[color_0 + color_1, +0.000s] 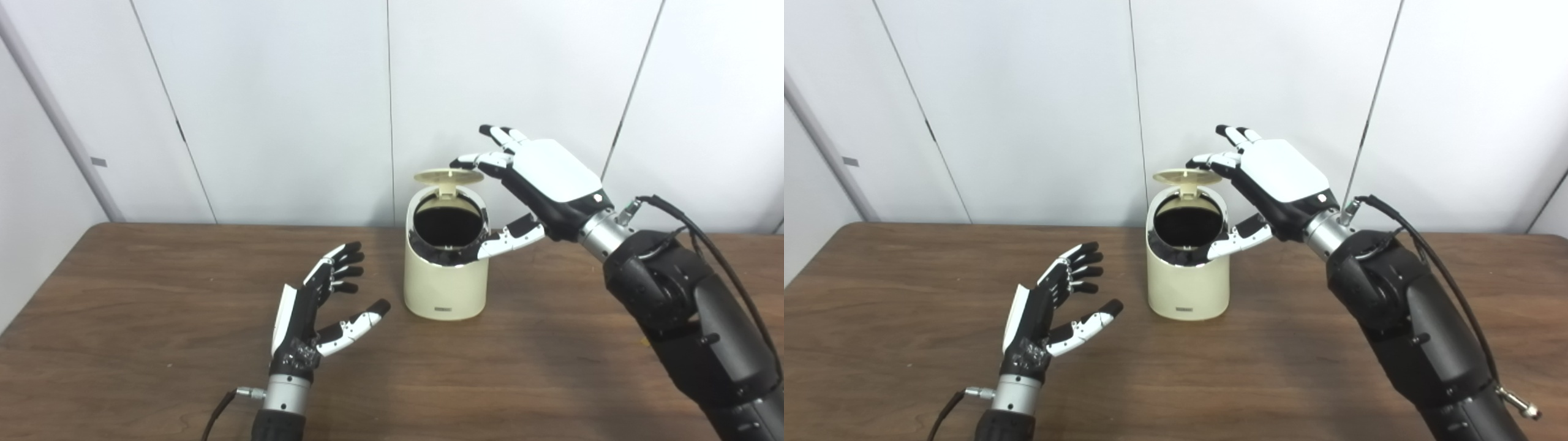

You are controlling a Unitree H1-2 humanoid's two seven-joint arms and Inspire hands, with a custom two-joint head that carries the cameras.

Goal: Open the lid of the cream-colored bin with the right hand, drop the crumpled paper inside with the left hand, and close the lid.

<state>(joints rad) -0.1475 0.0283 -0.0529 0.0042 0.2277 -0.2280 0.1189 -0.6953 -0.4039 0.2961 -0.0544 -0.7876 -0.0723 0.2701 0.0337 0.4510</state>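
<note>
A: What sits lowest in the frame?

B: The left hand (318,309), low and left of centre. It hovers over the brown wooden table (153,343), palm turned toward the middle, fingers spread and thumb out. It holds nothing.

A: And the crumpled paper?

B: I see none on the table or in either hand. The bin's inside is dark, so I cannot tell what lies in it.

A: Where is the bin?

B: The cream-colored bin (445,288) stands upright at the middle of the frame, on the table's far half, just right of the left hand's fingertips but apart from them. Its round mouth faces the camera, ringed by a dark rim.

A: The lid?

B: The lid (448,176) is up, hinged at the back of the opening and lying nearly flat above it.

A: And the other arm?

B: It comes in from the lower right corner. The right hand (539,184) is right of centre and above the bin, spread wide and gripping nothing. Its fingertips (467,162) reach to the lid's right edge; whether they touch it I cannot tell. Its thumb lies at the bin's right rim.

A: Behind all that?

B: White wall panels (275,104) fill the upper frame.
</note>
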